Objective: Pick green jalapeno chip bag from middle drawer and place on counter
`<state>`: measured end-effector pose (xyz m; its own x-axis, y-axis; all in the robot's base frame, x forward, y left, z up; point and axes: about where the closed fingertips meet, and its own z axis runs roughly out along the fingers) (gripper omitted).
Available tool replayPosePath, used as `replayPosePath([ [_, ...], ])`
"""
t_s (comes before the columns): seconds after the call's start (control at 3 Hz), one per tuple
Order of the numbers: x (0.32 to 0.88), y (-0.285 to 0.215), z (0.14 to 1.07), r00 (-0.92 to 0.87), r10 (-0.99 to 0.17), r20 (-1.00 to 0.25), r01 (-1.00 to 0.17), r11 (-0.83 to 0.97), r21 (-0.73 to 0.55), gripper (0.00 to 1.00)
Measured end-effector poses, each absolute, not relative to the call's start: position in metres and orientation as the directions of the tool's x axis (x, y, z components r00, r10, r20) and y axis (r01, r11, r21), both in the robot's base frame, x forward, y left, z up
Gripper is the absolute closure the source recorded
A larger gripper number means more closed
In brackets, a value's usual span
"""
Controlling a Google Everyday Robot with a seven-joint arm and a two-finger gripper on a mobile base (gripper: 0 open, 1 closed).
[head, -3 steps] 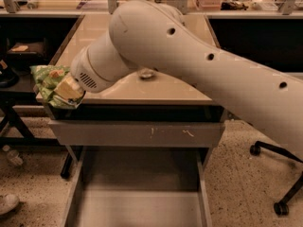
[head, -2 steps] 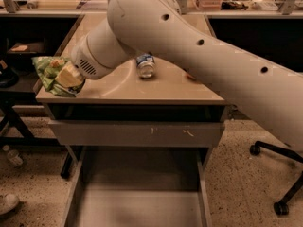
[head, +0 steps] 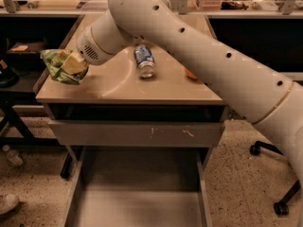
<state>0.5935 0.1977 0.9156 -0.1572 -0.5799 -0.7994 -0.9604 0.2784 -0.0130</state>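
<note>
The green jalapeno chip bag (head: 56, 65) is crinkled in my gripper (head: 71, 66), which is shut on it just above the left front part of the beige counter (head: 118, 86). My white arm reaches in from the right across the counter. The middle drawer (head: 137, 200) stands pulled open below, its grey floor bare.
A blue-and-white can (head: 144, 60) lies on its side at the counter's middle. A small orange thing (head: 190, 74) shows by the arm. The grey front panel (head: 137, 134) with scratch marks sits above the open drawer. An office chair base (head: 274, 183) stands at the right.
My gripper has carried the bag level, further in and to the right, from beside the counter's left edge to over its left front part. The can has come into view.
</note>
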Motion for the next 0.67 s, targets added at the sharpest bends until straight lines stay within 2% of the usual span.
replayPosePath([
  [0.67, 0.677, 0.212, 0.88, -0.19, -0.596, -0.78, -0.959, 0.282, 0.018, 1.0],
])
